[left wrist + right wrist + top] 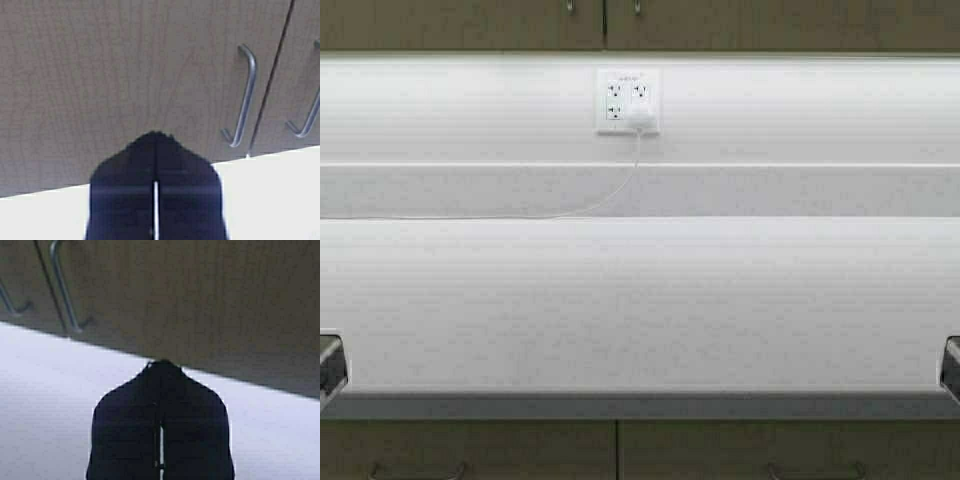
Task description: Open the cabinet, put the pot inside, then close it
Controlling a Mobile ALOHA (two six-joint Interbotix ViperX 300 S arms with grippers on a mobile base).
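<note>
**Both grippers aimed up at the shut cabinet, pot nowhere in sight**

The cabinet (620, 25) hangs above the counter (640, 310), its two doors closed, and only their lower edge with the two small handles (604, 8) at the meeting seam shows in the high view. Both arms sit low at the outer edges of that view, well below the doors. The left gripper (156, 150) has its fingers pressed together, a thin slit between them, pointing at the left door; the left door's handle (245, 95) lies off to one side of it, running lengthwise along the seam. The right gripper (161, 375) is likewise closed, facing the right door, whose handle (62, 285) lies off towards the seam. Neither looks clearly nearer its handle. The pot does not appear in any view. On the back wall an outlet (628, 100) holds a plug whose white cable (590, 205) trails along the counter. Nothing stands between grippers and handles
</note>
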